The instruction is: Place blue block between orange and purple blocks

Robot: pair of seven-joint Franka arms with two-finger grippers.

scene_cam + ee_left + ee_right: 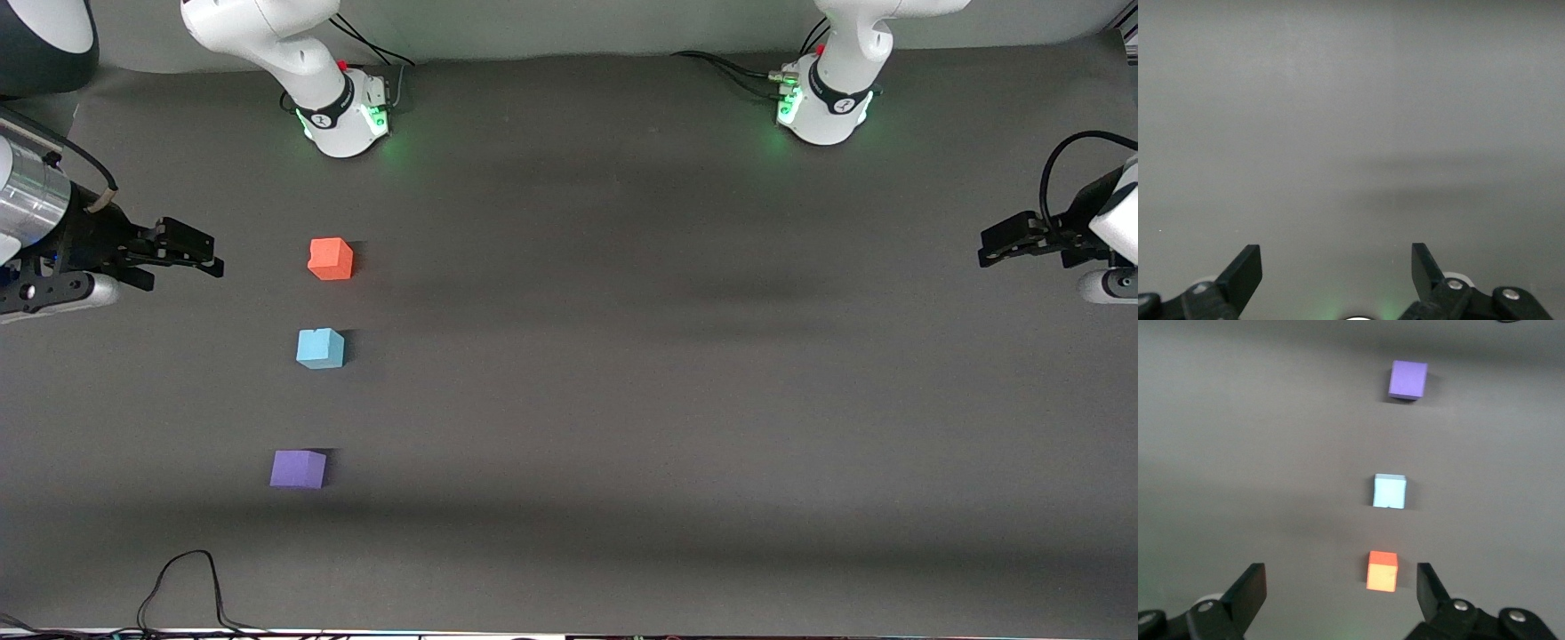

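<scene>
The blue block [320, 348] is sitting on the dark table [676, 373], toward my right arm's end, in a line with the two others; the orange block [331, 259] is lying farther from the front camera and the purple block [298, 468] nearer to it, so the blue one is resting between them, apart from each; I am holding my right gripper [209, 256] over the table's edge, just beside the orange block, fingers released and empty; I am keeping my left gripper [985, 248] waiting over its own end, well apart from the blocks, fingers [1245, 270] spread with only bare table between them.
</scene>
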